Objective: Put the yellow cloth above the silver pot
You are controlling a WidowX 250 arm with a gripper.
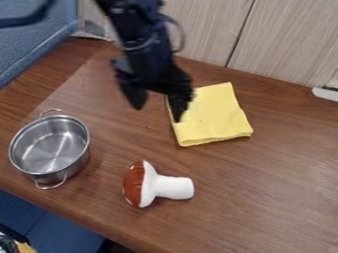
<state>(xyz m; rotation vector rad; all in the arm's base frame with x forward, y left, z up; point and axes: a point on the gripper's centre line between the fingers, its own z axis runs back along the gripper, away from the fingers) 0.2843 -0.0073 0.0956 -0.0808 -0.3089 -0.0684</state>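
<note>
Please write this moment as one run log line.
yellow cloth: folded, on table | gripper: open, holding nothing, near cloth | silver pot: uncovered, nothing inside | toy mushroom: on its side

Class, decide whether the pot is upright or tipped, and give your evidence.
Upright: the pot stands on its base, its open rim facing up, its inner floor visible.

A wooden table [264, 192] carries a silver pot [51, 146] at left, a folded yellow cloth [214, 116] right of centre, and a plush mushroom [158, 186] below centre.
</note>
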